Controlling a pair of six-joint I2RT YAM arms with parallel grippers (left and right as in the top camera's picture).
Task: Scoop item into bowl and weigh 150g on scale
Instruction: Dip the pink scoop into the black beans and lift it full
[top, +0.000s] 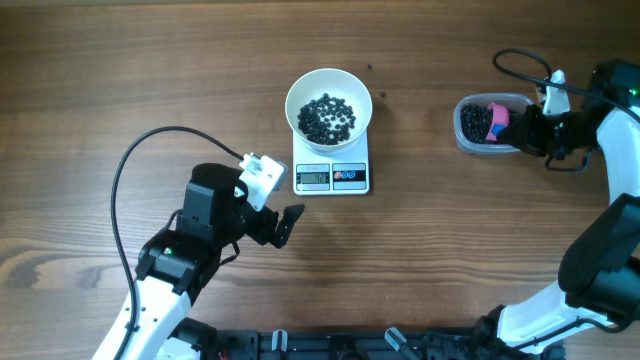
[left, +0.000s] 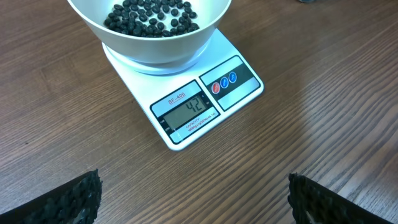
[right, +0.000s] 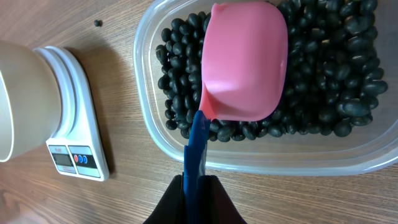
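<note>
Right hand (right: 198, 186) clamps the pink scoop (right: 245, 62) by its stiff blue handle (right: 198, 140) amid loose beans (right: 323, 68) likely to roll; left hand (left: 196, 199) open, empty.

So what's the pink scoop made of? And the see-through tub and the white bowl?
The scoop looks like plastic: smooth, evenly pink, softly shiny. The tub seems to be clear plastic, since the beans show through its wall. The bowl could be ceramic or plastic: plain, smooth white, slightly shiny; the look doesn't settle it.

Wood-grain bench (top: 100, 80). Clear plastic tub (right: 280, 163) near its right edge; pink scoop (right: 245, 62) with blue handle (right: 198, 143) sits inside.
</note>
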